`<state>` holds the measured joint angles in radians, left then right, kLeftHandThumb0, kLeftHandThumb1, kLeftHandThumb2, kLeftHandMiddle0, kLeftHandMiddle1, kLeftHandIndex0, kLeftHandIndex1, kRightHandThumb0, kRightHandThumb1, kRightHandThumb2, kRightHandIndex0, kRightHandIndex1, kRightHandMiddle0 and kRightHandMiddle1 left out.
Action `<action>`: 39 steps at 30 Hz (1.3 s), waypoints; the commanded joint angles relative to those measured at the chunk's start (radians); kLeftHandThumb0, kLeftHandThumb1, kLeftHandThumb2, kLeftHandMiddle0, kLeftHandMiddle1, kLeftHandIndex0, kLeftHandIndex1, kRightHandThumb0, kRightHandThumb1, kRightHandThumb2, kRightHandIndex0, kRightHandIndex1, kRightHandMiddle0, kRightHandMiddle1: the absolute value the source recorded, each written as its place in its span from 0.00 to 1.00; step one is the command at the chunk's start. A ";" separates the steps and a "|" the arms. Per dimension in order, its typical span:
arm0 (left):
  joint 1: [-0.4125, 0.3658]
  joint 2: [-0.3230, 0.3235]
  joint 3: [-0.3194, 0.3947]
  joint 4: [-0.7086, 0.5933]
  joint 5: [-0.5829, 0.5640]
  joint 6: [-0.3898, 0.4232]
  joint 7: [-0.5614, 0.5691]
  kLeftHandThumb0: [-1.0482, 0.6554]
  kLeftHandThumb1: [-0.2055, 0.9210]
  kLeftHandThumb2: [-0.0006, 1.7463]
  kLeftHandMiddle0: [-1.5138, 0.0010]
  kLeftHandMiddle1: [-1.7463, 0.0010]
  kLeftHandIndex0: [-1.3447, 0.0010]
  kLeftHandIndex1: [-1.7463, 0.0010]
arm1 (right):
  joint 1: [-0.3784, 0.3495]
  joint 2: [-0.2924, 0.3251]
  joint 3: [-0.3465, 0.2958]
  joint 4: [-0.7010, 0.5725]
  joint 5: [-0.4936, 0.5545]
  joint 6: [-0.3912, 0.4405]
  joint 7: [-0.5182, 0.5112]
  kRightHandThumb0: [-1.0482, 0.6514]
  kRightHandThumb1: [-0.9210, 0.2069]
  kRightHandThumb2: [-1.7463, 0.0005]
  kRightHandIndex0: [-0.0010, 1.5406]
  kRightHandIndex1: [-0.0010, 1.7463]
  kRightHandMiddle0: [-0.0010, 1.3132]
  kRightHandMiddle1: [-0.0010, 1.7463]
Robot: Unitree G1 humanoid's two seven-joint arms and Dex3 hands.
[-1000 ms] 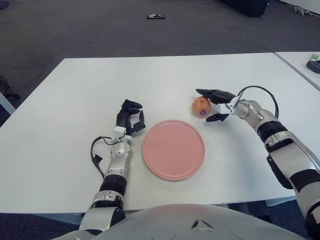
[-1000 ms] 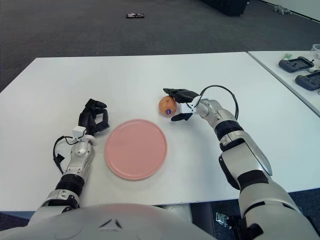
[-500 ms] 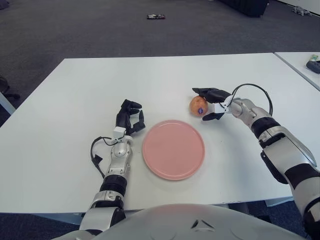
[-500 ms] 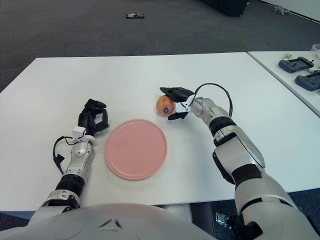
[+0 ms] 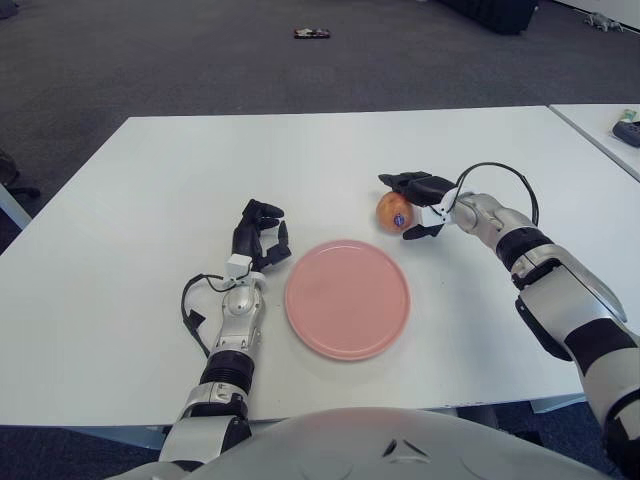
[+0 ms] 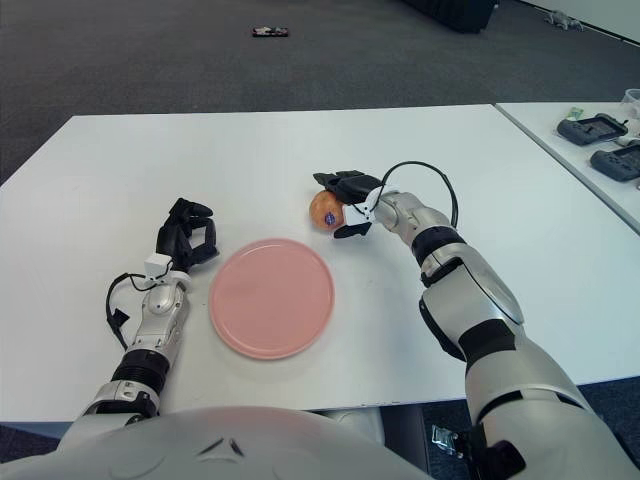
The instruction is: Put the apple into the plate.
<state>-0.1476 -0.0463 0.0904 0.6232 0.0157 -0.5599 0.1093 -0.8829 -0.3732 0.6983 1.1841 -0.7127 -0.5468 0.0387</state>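
Here the right robot hand [image 5: 415, 205] is cupping the apple [image 5: 392, 211], fingers spread around it but not yet visibly clamped; the apple is sitting on the worktop [image 5: 150, 180] just beyond the pink plate [image 5: 347, 298]. Closing firmly before lifting seems wise. The left robot hand [image 5: 258, 236] is showing left of the plate, fingers curled.

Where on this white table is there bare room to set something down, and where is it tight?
The pink round plate is bare. The white table is open behind both hands. It is tight where the right hand closes around the orange-red apple, just beyond the plate's far right rim. The left hand shows left of the plate.
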 commanded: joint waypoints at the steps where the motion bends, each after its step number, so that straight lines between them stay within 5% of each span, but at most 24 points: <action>1: 0.029 -0.006 -0.001 0.017 0.001 0.011 0.008 0.36 0.57 0.68 0.46 0.00 0.62 0.00 | 0.027 0.028 0.067 0.028 -0.083 -0.006 0.008 0.14 0.44 0.45 0.00 0.00 0.00 0.00; 13: 0.029 -0.005 -0.002 0.020 0.018 0.025 0.034 0.35 0.56 0.69 0.43 0.00 0.61 0.00 | -0.041 0.040 0.110 0.050 -0.144 0.011 -0.070 0.15 0.44 0.44 0.00 0.00 0.01 0.01; 39: 0.052 -0.004 -0.008 0.008 0.045 0.016 0.066 0.35 0.56 0.69 0.43 0.00 0.61 0.00 | -0.106 0.126 0.154 0.096 -0.190 0.086 -0.040 0.17 0.52 0.41 0.01 0.02 0.00 0.31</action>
<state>-0.1364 -0.0513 0.0848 0.6030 0.0494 -0.5474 0.1658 -1.0078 -0.2648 0.8364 1.2590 -0.8807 -0.4726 -0.0267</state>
